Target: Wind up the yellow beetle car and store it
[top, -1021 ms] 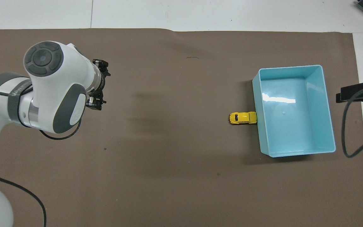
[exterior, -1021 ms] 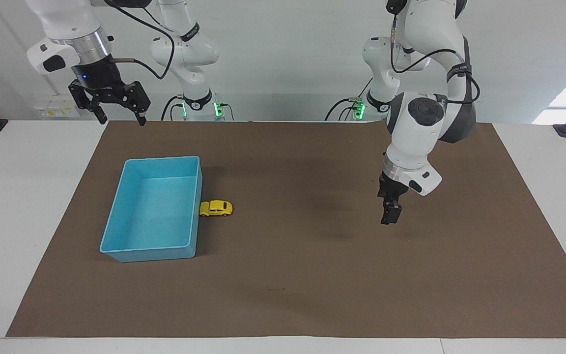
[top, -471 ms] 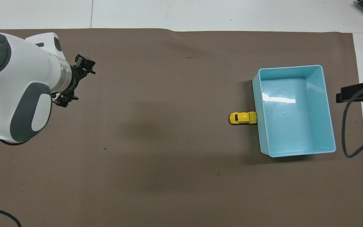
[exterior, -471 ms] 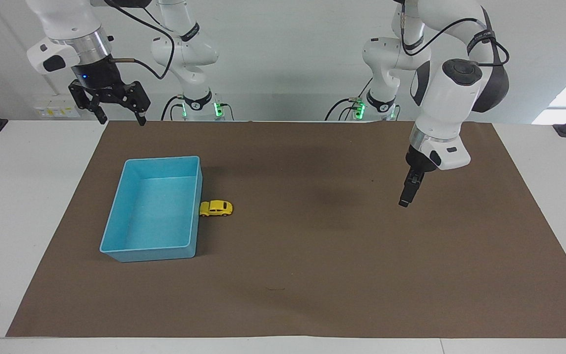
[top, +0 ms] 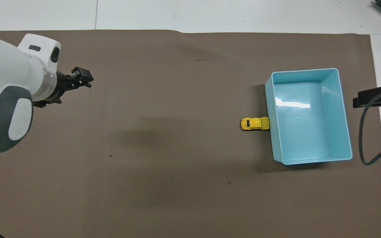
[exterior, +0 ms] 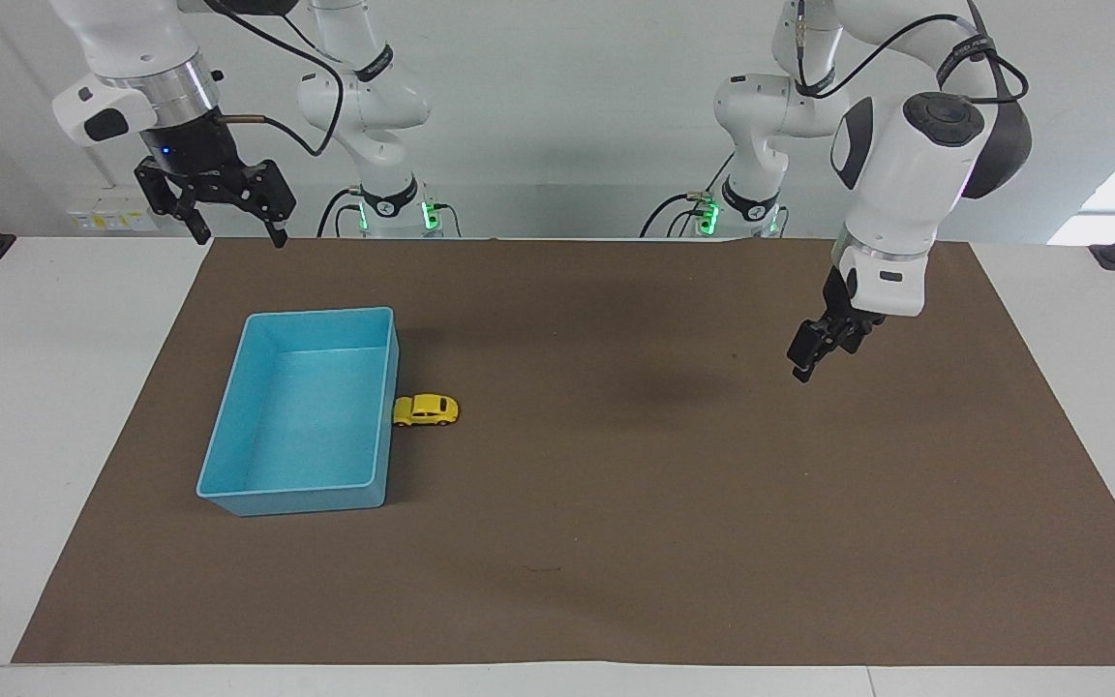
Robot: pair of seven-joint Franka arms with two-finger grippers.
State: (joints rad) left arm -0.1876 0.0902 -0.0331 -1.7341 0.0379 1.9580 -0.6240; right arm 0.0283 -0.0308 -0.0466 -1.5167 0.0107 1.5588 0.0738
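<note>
Yellow beetle car (exterior: 426,409) parked touching blue bin's (exterior: 228,430) wall.
Judged light, rigid, slippery; best pinched across its flanks. Left gripper (exterior: 814,350) and right gripper (exterior: 228,215) are held apart, empty.

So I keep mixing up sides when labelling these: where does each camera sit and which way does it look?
Facing view: high across the table, looking at the robots; both arms show, left gripper and right gripper raised.
Overhead view: above the robots' end, looking steeply down; the left gripper and a tip of the right show.
Shared: brown mat, blue bin, yellow beetle car against its wall.
</note>
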